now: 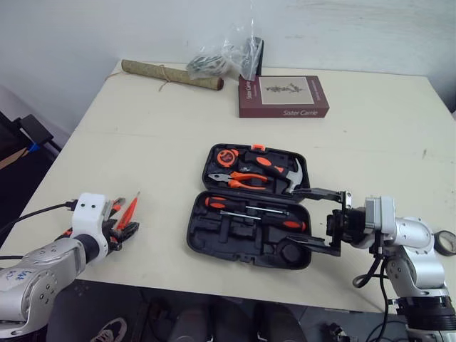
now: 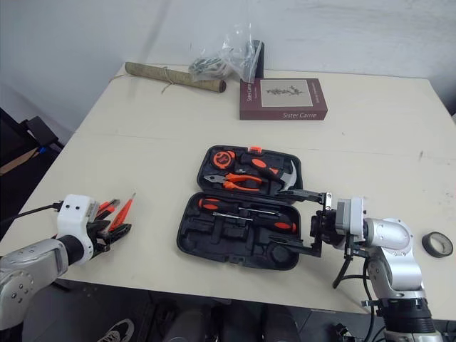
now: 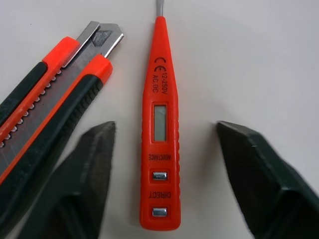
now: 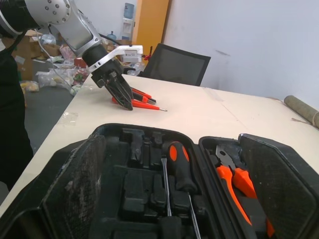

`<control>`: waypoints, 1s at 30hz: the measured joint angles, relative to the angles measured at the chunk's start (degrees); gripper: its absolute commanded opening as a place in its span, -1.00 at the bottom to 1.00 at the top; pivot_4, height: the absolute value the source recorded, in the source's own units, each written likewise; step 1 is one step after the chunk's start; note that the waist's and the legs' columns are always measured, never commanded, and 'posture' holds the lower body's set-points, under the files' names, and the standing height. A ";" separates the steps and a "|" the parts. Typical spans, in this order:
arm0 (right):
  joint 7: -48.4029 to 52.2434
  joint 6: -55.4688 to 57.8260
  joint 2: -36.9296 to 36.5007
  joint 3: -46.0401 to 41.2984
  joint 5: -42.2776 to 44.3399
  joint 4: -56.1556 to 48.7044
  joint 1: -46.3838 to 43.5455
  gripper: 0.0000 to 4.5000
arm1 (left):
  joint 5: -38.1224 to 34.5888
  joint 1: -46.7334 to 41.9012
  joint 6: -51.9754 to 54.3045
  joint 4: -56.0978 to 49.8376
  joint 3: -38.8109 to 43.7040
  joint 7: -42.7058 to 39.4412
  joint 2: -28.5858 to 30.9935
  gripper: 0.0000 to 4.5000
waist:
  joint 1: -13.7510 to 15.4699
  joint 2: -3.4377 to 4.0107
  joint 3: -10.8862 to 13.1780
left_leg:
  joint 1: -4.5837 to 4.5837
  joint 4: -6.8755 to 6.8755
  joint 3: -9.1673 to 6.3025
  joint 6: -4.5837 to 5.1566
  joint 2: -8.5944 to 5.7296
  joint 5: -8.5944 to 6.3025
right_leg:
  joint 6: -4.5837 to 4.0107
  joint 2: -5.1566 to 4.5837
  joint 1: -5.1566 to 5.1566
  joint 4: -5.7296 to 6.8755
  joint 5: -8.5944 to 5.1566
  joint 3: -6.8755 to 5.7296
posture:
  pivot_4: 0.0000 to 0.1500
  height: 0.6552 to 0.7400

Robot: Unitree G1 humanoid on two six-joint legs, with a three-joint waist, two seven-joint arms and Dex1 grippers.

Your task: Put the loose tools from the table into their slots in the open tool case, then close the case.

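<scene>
We see a glossy orange plastic tester pen [image 3: 159, 149], smooth, with small bright metal contacts. The orange-and-black utility knife [image 3: 47, 114] has a ridged, rubbery black grip, shiny orange plastic and a dull bare-metal blade. The black fingers [image 3: 82, 184] of the left gripper [image 3: 165, 124] look matt and finely grained. The open black tool case [image 1: 194, 231] is matt moulded plastic. In it lies a hammer [image 1: 293, 177] with a polished metal head. The cream table [image 1: 142, 135] is smooth and matt. On it we note a maroon paper-covered book [image 1: 283, 96], a clear crinkled plastic bag [image 1: 228, 51] and a rough brown woven roll [image 1: 171, 74].
</scene>
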 measured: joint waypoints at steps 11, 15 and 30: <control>-1.84 0.61 -0.11 -0.17 -0.56 -0.13 -0.08 1.00 | 2.58 1.98 -6.39 -0.65 -0.27 -4.79 0.03 -0.86 | -0.08 -0.05 0.03 | -0.07 0.00 0.00 0.00 0.00 0.00 | 0.00 0.00 -0.05 -0.03 0.00 -0.01 | 1.00 1.00; -4.62 3.00 -2.79 -1.55 -0.68 -1.55 0.71 1.00 | 1.05 0.82 -15.70 -1.82 -0.62 -17.53 6.75 -0.86 | -0.16 -0.44 0.21 | -0.18 0.01 -0.01 -0.04 0.04 0.03 | -0.01 0.02 -0.15 -0.05 0.00 -0.03 | 1.00 1.00; -0.16 6.19 -8.80 -2.39 -1.35 1.46 3.43 1.00 | 13.43 -40.87 -33.45 9.46 -42.51 -60.26 20.63 -0.86 | -0.34 -0.32 0.30 | -0.21 0.01 0.32 -0.14 0.15 0.11 | 0.01 0.77 -0.30 0.08 0.00 0.17 | 1.00 1.00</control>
